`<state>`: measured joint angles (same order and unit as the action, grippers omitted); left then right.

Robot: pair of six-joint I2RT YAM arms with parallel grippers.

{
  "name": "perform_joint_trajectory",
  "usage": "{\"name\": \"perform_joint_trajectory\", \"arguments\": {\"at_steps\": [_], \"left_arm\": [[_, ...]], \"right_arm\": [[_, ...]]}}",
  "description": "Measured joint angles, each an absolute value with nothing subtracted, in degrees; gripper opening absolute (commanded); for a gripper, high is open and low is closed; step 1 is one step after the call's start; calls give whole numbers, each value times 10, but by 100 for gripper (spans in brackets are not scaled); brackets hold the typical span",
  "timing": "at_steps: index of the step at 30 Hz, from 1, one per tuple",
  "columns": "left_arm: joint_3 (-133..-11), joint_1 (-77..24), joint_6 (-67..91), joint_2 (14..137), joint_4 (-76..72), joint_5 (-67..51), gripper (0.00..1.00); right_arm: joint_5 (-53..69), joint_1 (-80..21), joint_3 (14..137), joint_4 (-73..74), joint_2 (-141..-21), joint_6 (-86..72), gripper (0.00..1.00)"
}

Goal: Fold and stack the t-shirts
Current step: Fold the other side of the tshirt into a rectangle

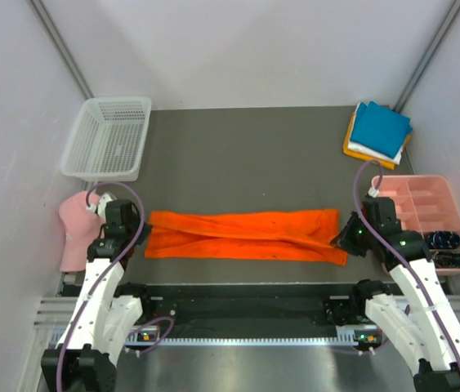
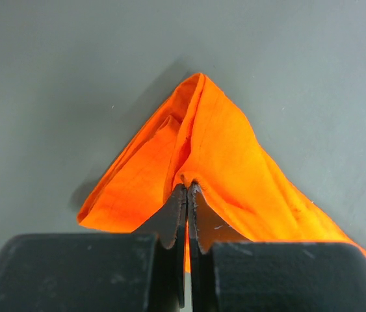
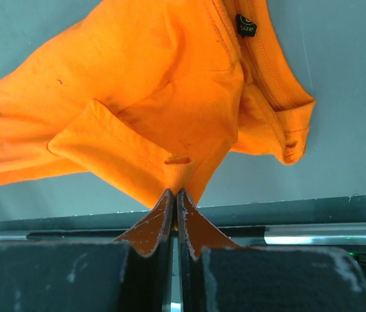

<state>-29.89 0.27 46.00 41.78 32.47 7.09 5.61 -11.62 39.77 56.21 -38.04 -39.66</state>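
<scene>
The bright orange t-shirt (image 1: 246,235) lies folded into a long band across the near part of the grey table. My left gripper (image 1: 141,233) is shut on its left end; the left wrist view shows the orange t-shirt (image 2: 228,156) pinched between the shut jaws of that gripper (image 2: 187,188). My right gripper (image 1: 346,238) is shut on the right end, near the collar; the right wrist view shows the cloth (image 3: 137,110) pinched at that gripper (image 3: 173,193). A stack of folded shirts (image 1: 379,132), teal blue on top over white and amber yellow, sits at the far right.
A white mesh basket (image 1: 107,139) stands at the far left. A pale pink cap (image 1: 73,229) lies by the left arm. A pink compartment tray (image 1: 426,214) with dark items sits at the right edge. A metal rail runs along the near table edge.
</scene>
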Motion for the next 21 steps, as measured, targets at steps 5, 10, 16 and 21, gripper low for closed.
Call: {"name": "perform_joint_trajectory", "arguments": {"at_steps": [5, 10, 16, 21], "left_arm": [[-293, 3, 481, 410, 338, 70, 0], [-281, 3, 498, 406, 352, 66, 0], [-271, 3, 538, 365, 383, 65, 2], [-266, 3, 575, 333, 406, 65, 7]], "right_arm": [[54, -116, 398, 562, -380, -397, 0], [53, -116, 397, 562, -380, -399, 0], [52, -116, 392, 563, -380, -403, 0], [50, -116, 389, 566, -380, -403, 0]]}}
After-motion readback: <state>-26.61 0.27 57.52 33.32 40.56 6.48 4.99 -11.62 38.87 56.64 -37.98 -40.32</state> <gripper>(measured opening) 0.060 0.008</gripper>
